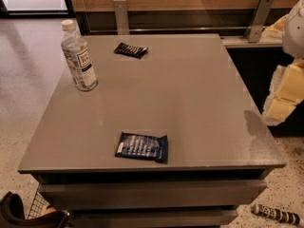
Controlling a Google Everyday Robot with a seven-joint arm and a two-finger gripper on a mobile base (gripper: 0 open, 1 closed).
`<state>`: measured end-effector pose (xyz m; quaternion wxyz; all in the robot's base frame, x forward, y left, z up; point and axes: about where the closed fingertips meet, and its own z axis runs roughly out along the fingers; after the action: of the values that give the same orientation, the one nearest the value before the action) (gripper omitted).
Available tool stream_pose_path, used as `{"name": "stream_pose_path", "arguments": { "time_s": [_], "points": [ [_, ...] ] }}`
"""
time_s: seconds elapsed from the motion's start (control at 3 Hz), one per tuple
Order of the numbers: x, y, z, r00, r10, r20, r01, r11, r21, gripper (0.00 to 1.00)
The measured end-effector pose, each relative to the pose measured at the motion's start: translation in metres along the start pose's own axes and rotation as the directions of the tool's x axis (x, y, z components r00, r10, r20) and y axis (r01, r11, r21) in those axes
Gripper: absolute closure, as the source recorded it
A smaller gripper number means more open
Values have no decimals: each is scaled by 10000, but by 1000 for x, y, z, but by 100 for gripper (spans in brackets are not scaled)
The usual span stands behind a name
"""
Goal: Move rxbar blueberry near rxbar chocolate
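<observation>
The rxbar blueberry (142, 147), a flat dark-blue wrapper with white lettering, lies near the front edge of the grey table (190, 94), a little left of centre. The rxbar chocolate (130, 50), a slimmer black wrapper, lies at the far side of the table, left of centre. The two bars are far apart. My gripper (278, 109) hangs at the right edge of the view, just beyond the table's right side and well away from both bars. Nothing shows in it.
A clear water bottle (80, 57) with a white cap stands upright at the table's left, near the chocolate bar. A wooden wall with metal brackets runs behind the table. A striped rod (275, 214) lies on the floor at front right.
</observation>
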<state>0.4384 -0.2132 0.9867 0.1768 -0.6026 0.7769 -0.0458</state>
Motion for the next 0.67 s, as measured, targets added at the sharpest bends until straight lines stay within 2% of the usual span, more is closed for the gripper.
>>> {"name": "stream_pose_path", "arguments": {
  "time_s": [0.33,0.67],
  "points": [
    [-2,1,1,9998,-23,194,22,10000,12,0],
    [-15,11,18,9806,86,1957,-51,9998,-181,0]
  ]
}}
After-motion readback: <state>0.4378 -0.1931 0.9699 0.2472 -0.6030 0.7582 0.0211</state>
